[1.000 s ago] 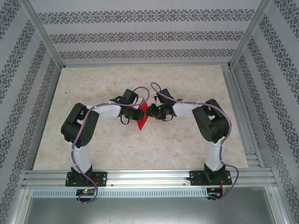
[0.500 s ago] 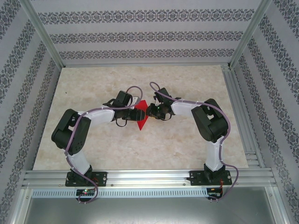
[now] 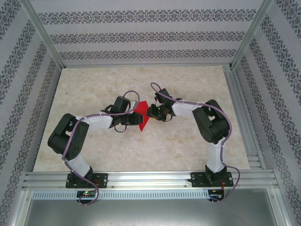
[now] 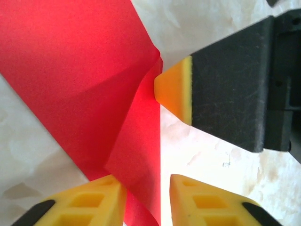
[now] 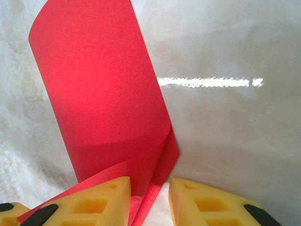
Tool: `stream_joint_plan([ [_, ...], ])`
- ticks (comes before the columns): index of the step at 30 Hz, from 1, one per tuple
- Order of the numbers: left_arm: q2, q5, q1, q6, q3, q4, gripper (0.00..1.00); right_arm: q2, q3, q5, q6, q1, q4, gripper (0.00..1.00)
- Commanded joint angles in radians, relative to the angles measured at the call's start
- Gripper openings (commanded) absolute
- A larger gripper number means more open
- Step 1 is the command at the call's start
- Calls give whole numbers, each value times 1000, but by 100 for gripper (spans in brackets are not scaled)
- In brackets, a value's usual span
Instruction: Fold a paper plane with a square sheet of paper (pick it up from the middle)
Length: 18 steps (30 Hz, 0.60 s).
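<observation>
Over the middle of the tabletop (image 3: 188,146) both arms bend inward, left hand (image 3: 133,119) and right hand (image 3: 150,111) nearly nose to nose, with the square sheet of paper (image 3: 142,117) curled up between them. Each hand's fingers sit a bit apart with paper running through the gap, its lower end cut off in the wrist views. Since a second ago the left elbow has swung outward and lower.

My left gripper (image 4: 148,182) and right gripper (image 5: 150,184) meet nose to nose at the red sheet (image 3: 142,121), elbows bent outward, fingers narrowly parted.
</observation>
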Motion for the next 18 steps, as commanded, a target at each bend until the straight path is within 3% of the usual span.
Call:
stream_joint_plan([
  [1, 26, -12, 10, 3, 25, 36, 22, 45, -13, 59, 13, 7, -21, 30],
  [8, 61, -42, 10, 18, 54, 8, 10, 20, -18, 36, 9, 1, -5, 32],
  [18, 89, -53, 10, 40, 84, -32, 6, -87, -57, -47, -9, -16, 84, 39],
])
